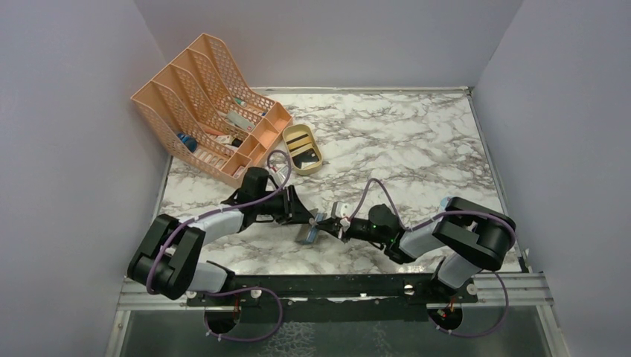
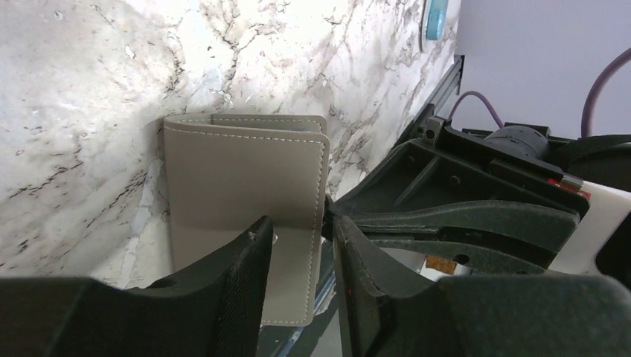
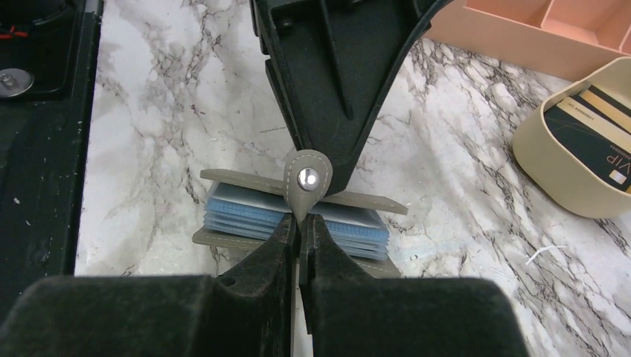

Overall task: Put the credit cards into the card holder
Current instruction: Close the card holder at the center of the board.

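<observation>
The grey card holder [image 1: 307,236] lies near the table's front middle, between both grippers. The right wrist view shows its blue-grey pockets [image 3: 245,216] fanned between the grey covers. My right gripper [image 3: 300,222] is shut on the base of its snap strap [image 3: 306,178], which stands upright. My left gripper [image 2: 301,223] has its jaws a little apart over the holder's grey cover [image 2: 238,178], with nothing clamped between them. The two grippers almost touch [image 1: 318,218] [image 1: 338,225]. Dark credit cards [image 3: 588,137] lie in the tan oval tray [image 3: 539,160], also seen from above [image 1: 303,158].
The peach mesh file rack [image 1: 208,97] stands at the back left, with the tan tray [image 1: 286,137] just right of it. The black mounting rail [image 1: 335,281] runs along the near edge. Grey walls close in the left, back and right sides.
</observation>
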